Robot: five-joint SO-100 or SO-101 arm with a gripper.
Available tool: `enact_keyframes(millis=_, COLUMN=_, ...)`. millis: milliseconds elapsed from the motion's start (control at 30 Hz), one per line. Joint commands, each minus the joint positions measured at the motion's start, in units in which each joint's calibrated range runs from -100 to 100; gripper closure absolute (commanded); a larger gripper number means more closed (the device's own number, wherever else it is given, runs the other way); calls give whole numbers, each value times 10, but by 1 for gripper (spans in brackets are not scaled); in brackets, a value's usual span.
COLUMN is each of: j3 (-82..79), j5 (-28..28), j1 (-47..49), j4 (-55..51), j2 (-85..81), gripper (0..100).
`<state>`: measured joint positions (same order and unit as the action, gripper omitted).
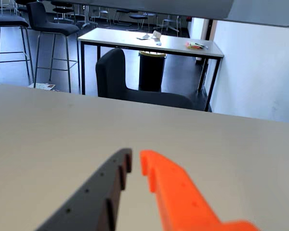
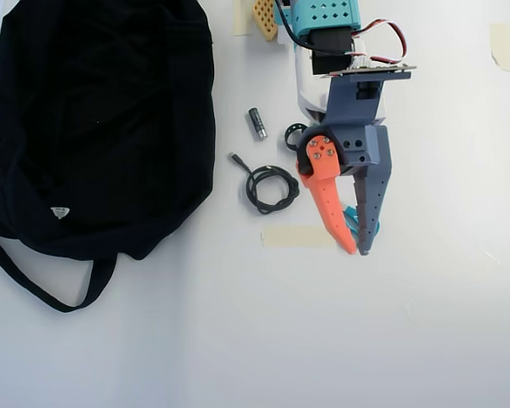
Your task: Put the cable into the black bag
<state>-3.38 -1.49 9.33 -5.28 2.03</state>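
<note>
The jaws (image 2: 358, 251) stand nearly together, the orange one and the grey one leaving only a narrow slit at the tips, and they hold nothing; the wrist view shows the same thin gap (image 1: 135, 161) over bare bench (image 1: 48, 134). In the overhead view the tips hang above the bench, with a strip of pale tape (image 2: 293, 237) just beside the orange tip and something small and teal (image 2: 350, 218) partly hidden beneath the jaws.

Next out from the jaws lies the cable (image 2: 270, 187), a small black coil on the bench just to the picture-left of the orange jaw, apart from it, its short plug-tipped end pointing up and left. Beyond the coil, further from the jaw tips, a small dark cylinder, perhaps a battery (image 2: 257, 122), lies on the bench, and a small black plastic ring (image 2: 294, 133) sits against the arm's body.

Farthest from the jaws, at picture-left, the black bag (image 2: 93, 119) lies slumped flat, its strap (image 2: 34, 285) trailing below it and a white label (image 2: 59, 212) near its lower edge.

By my reading the task has hardly begun: the cable is not gripped and lies outside the bag. Reaching, gripping, carrying and releasing over the bag all remain.
</note>
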Motion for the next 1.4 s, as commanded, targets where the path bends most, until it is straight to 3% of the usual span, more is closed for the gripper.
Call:
enact_keyframes(millis=0, j3=21, j5=-2, j1=-4, j4=-4, j2=-15, gripper=98)
enact_keyframes(millis=433, j3=7, j5=-1, j1=-1, j4=-20, j2=-18, gripper=98)
enact_keyframes(millis=633, j3=16, j5=-1, j1=-5, j4=-181, j2=-32, gripper=98)
enact_keyframes(millis=1067, j3=16, j5=-1, j1=-6, j4=-647, j2=-98, gripper=98)
enact_keyframes(millis=1367, j3=16, j5=-2, j1=-5, j4=-833, j2=-99, gripper=98)
